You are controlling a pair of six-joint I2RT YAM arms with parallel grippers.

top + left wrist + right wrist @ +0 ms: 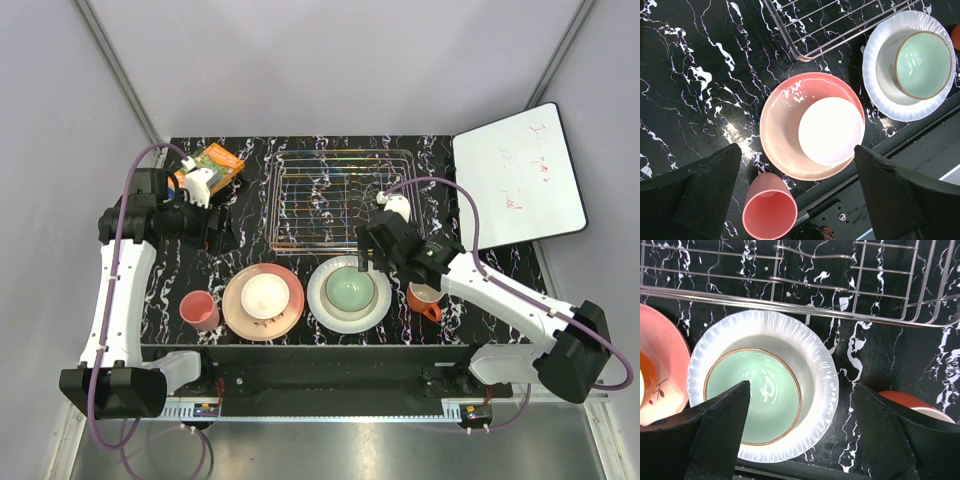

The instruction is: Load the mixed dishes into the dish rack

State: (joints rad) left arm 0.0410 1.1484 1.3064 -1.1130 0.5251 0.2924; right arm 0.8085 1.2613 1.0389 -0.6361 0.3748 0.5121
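Both tools gape wide, holding nothing. The right tool (801,385) hovers above the pale green bowl (765,375), which is nested on the white plate (815,355), probably to line up a rim grasp. The dish rack (336,200) lies empty at twelve o'clock from that bowl. The left tool (796,147) points toward the cream bowl (830,130) on the pink-cream plate (780,130).

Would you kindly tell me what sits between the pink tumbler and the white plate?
The pink-cream plate, carrying the cream bowl, sits between them, as the top external view shows.
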